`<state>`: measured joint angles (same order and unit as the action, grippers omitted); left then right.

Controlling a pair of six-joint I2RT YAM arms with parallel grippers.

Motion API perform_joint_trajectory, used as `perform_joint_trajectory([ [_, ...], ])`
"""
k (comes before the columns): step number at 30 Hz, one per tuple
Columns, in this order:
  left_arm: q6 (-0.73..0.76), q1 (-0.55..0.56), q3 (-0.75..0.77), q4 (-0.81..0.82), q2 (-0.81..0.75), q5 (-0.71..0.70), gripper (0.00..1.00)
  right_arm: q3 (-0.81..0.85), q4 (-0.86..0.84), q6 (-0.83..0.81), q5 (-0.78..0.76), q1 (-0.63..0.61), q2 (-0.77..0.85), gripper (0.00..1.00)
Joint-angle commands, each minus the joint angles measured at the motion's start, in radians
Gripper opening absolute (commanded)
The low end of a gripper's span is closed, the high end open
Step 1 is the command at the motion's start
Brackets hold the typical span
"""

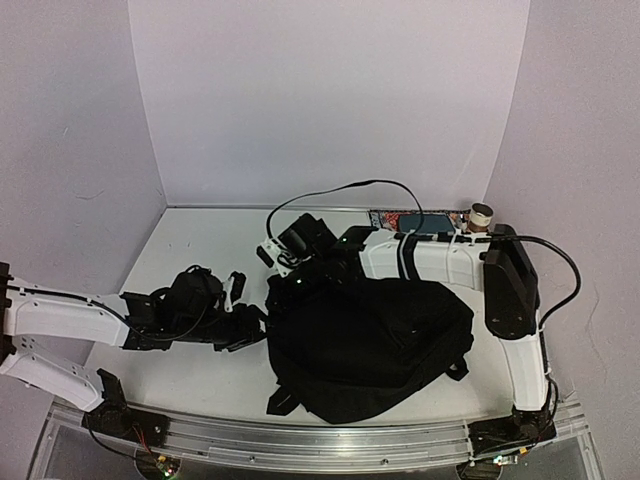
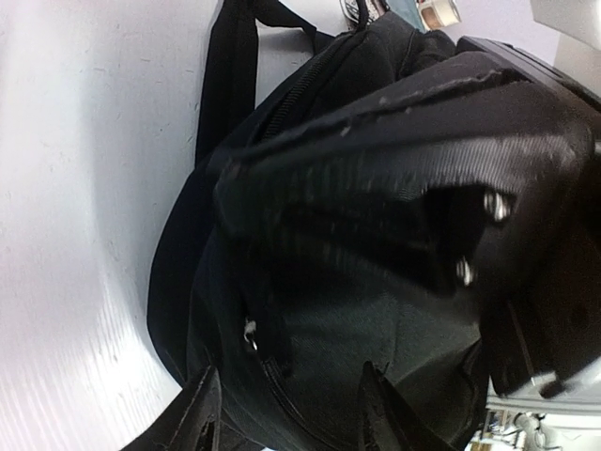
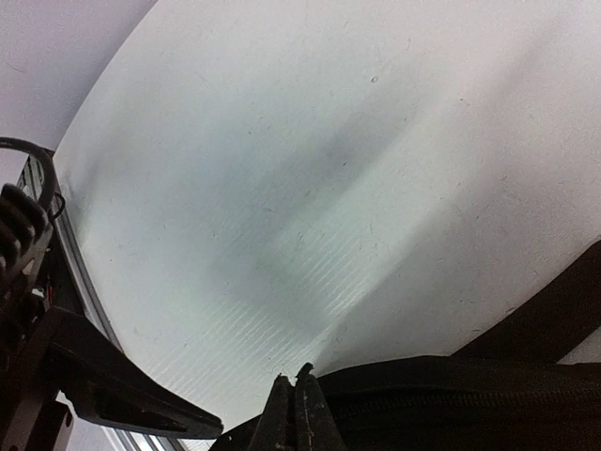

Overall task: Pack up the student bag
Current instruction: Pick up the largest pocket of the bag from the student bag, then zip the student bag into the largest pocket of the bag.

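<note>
On the white bench (image 1: 200, 250), seen from above, the student bag (image 1: 370, 345) lies flat at centre-right, near the front edge. The left arm (image 1: 60, 315) reaches in to its left side, and the right arm (image 1: 430, 255) bends across its far edge. A small roll (image 1: 481, 213) stands at the far-right corner.

From the left wrist, the bag fills the frame, with a strap (image 2: 230, 85) trailing over the bench. The left claw (image 2: 286, 418) is released, its fingers spread with black fabric beyond them.

From the right wrist, the right claw (image 3: 299, 413) is clenched, tips pressed together just beside the bag's zipped rim. Whether anything is pinched cannot be told.
</note>
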<state>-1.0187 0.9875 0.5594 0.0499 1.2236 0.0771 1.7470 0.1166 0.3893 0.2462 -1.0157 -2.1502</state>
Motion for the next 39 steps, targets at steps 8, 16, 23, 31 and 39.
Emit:
perform_joint_trajectory([
  [8, -0.005, 0.012, 0.030, 0.003, 0.029, 0.015, 0.47, -0.019, -0.016, -0.023, -0.066, 0.002, 0.109, 0.00],
  [16, 0.001, 0.016, 0.041, 0.005, 0.044, 0.012, 0.33, -0.056, -0.023, -0.029, -0.140, 0.010, 0.131, 0.00],
  [23, 0.001, 0.029, 0.041, 0.005, 0.037, 0.015, 0.03, -0.074, -0.036, -0.075, -0.308, 0.028, 0.132, 0.00],
  [31, -0.019, 0.046, 0.010, 0.003, -0.007, 0.013, 0.00, -0.093, -0.072, -0.142, -0.476, 0.099, 0.140, 0.00],
  [39, -0.046, 0.059, -0.035, -0.004, -0.052, -0.001, 0.00, -0.084, -0.096, -0.168, -0.535, 0.243, 0.135, 0.00],
])
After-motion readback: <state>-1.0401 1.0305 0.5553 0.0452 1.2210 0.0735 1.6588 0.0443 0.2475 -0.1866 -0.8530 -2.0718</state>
